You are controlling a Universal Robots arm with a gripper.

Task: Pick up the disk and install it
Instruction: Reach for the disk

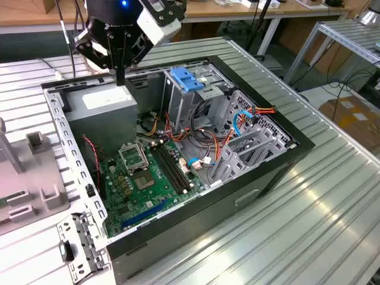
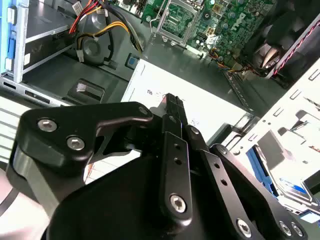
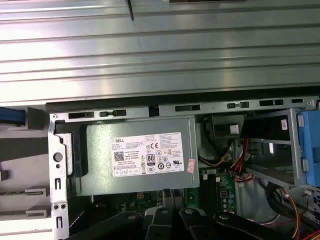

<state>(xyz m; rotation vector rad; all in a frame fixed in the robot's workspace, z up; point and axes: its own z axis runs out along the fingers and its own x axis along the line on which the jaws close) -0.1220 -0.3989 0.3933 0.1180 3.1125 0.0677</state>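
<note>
- The gripper (image 1: 120, 76) hung at about eleven o'clock in the exterior view, over the back corner of the open computer case (image 1: 300, 148).
- Its fingers (image 2: 173, 107) were pinched together into one dark bar, with nothing held between them.
- The tip pointed down at the power-supply box (image 1: 104, 110) and sat just above its white label. I could not tell whether it touched.
- In the first wrist view that grey box (image 3: 135, 155) lay flat against the case's back panel (image 3: 57, 165).
- The disk (image 2: 292, 187) lay outside the case in the second wrist view, beyond the perforated back panel and well apart from the gripper. It looked like a flat grey piece with a bright blue rail along its edge.
- In the first wrist view a blue strip (image 3: 10, 116) showed past the same panel. It may have been the disk's rail, though I could not be sure.
- At three o'clock from the power-supply box in the exterior view stood the drive cage (image 1: 199, 107), with a light-blue latch piece (image 1: 187, 78) on top.
- At six o'clock from the box lay the green motherboard (image 1: 142, 178).
- At nine o'clock in the exterior view, a grey fixture (image 1: 29, 172) rested on the slatted metal table (image 1: 309, 225) beside the case.
</note>
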